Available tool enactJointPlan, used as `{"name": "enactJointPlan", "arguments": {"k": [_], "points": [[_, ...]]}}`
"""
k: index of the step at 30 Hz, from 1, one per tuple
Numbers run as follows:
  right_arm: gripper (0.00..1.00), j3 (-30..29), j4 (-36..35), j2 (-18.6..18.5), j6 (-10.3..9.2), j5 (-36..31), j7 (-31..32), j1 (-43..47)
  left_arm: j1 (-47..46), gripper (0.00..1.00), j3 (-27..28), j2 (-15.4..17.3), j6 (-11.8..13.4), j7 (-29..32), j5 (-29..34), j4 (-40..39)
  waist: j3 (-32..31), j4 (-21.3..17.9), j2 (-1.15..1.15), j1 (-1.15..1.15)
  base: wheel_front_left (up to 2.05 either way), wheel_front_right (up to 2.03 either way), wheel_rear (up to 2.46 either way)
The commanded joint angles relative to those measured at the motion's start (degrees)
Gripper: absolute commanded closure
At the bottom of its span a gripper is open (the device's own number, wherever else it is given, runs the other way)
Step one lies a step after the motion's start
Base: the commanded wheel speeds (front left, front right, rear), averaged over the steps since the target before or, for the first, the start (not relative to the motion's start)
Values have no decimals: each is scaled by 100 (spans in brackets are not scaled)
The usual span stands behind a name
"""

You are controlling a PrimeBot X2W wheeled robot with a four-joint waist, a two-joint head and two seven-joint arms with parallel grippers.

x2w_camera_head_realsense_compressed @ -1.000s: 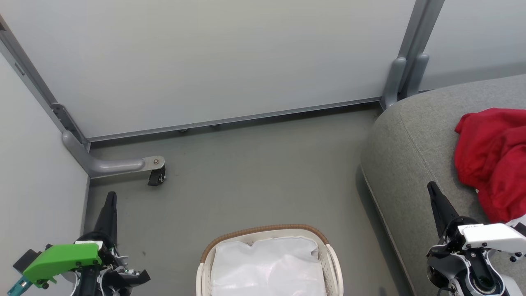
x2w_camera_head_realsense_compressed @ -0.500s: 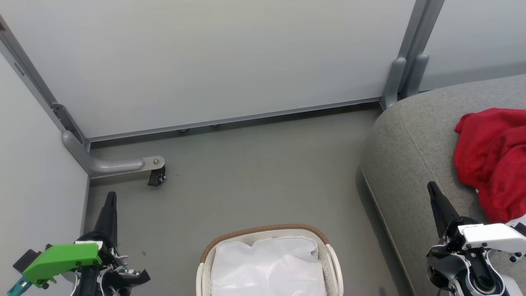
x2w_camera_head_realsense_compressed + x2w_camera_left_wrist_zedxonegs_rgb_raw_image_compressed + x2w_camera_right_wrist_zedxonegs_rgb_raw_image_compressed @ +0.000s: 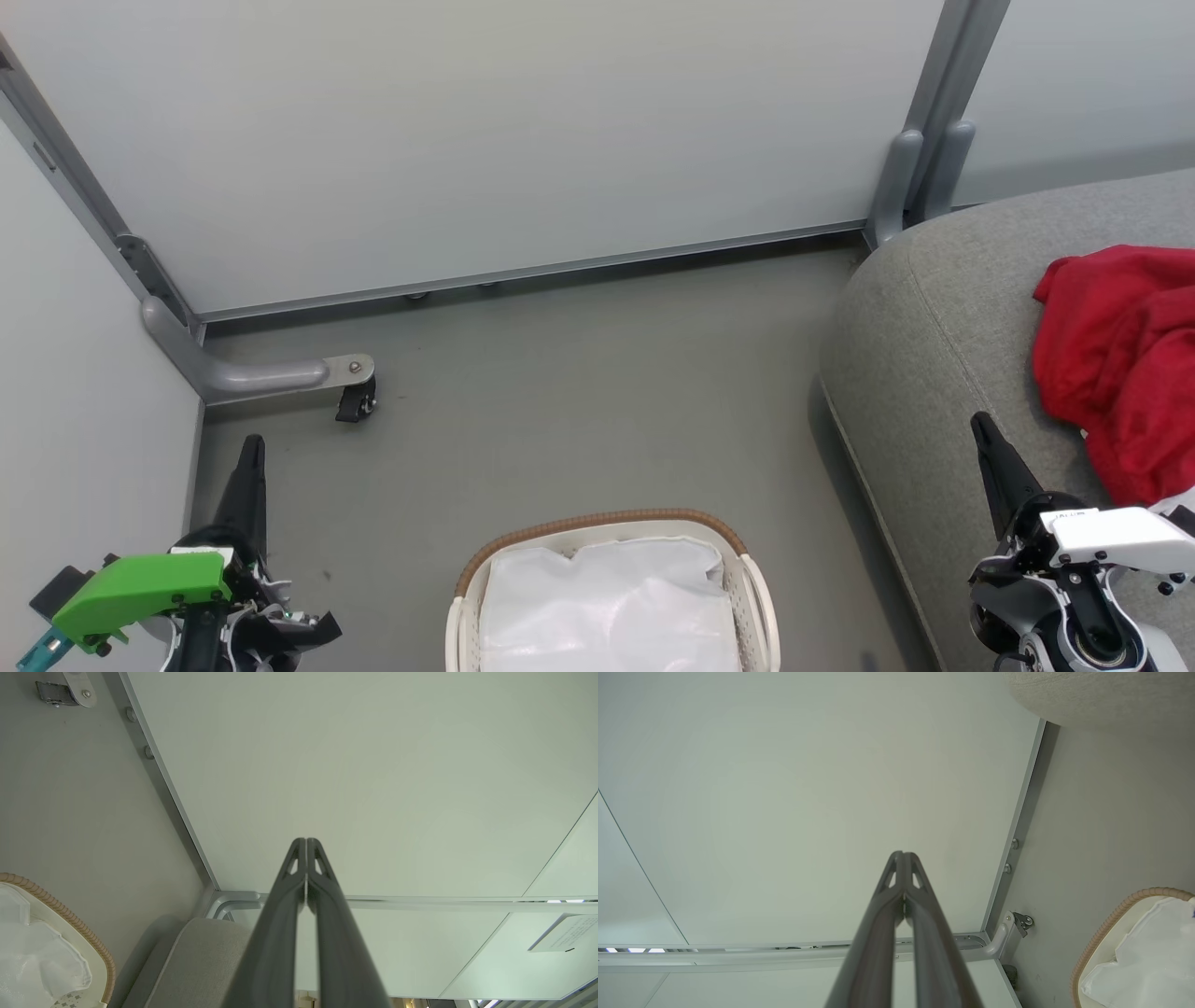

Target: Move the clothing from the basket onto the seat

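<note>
In the head view the basket (image 3: 597, 525) runs off the bottom edge, leaving just its far rim and handle tops. Its white liner (image 3: 607, 602) covers the inside. The clothing (image 3: 1116, 355) is cut by the right edge, so its full shape and any print cannot be told. The seat (image 3: 924, 355) continues past the right and bottom edges. At the lower right of the left wrist view, a white label (image 3: 560, 933) carries text too small to read.

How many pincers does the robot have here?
2. The left dark two-fingered pincer points up at lower left, above the grey floor; the right pincer at lower right, before the grey woven seat cushion.
</note>
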Motion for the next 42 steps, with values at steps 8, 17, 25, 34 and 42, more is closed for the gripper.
{"name": "enactJointPlan", "arguments": {"k": [8,17,25,34,42], "points": [[100,-5,-18,-25,-2,19,8,62,-54,100,13,40,-33,21,-19,-9,0,0,0,0,0,0,0],[100,-6,-18,-25,-2,19,8,61,-54,100,13,40,-33,21,-19,-10,0,0,0,0,0,0,0],[100,-5,-18,-25,-2,20,8,62,-54,100,12,40,-33,21,-19,-10,0,0,0,0,0,0,0],[100,-5,-18,-25,-2,20,7,62,-54,100,12,40,-33,21,-20,-10,0,0,0,0,0,0,0],[100,-5,-18,-25,-2,20,7,62,-54,100,12,40,-33,21,-20,-10,0,0,0,0,0,0,0]]}}
